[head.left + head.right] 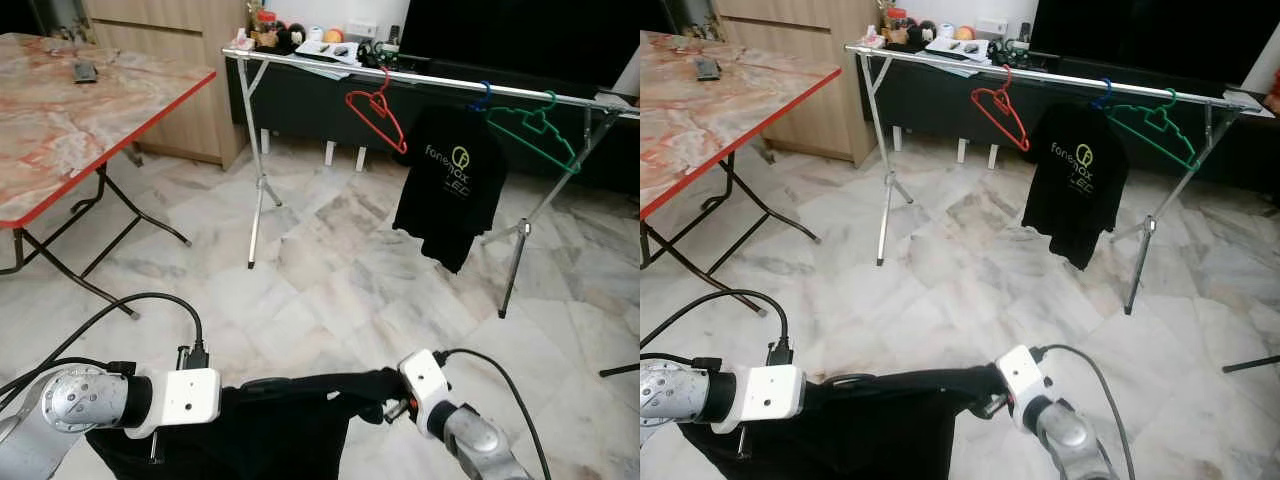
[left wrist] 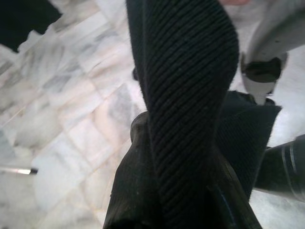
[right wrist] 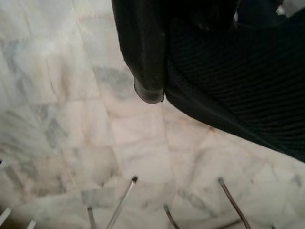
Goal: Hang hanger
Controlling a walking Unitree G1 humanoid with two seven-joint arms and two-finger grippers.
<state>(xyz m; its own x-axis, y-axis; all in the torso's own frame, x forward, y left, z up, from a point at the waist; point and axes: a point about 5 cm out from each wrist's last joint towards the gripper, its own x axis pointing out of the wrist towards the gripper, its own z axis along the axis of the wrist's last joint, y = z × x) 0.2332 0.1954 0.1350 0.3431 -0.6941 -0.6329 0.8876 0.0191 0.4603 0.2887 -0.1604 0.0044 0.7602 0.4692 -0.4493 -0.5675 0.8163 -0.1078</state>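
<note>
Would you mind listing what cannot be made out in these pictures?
- Head views: the black garment covers both hands' fingertips, and any hanger inside it is hidden; the bottom edge cuts its lower part.
- Left wrist view: the left hand is wrapped in ribbed fabric, so its fingers cannot be read.
- Right wrist view: one finger of the right hand shows; cloth hides the other.
- Items on the far shelf are too small to identify.

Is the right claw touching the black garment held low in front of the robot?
Touching. In the right wrist view a black finger of the right claw lies flush against the ribbed black garment, with no gap between them.
</note>
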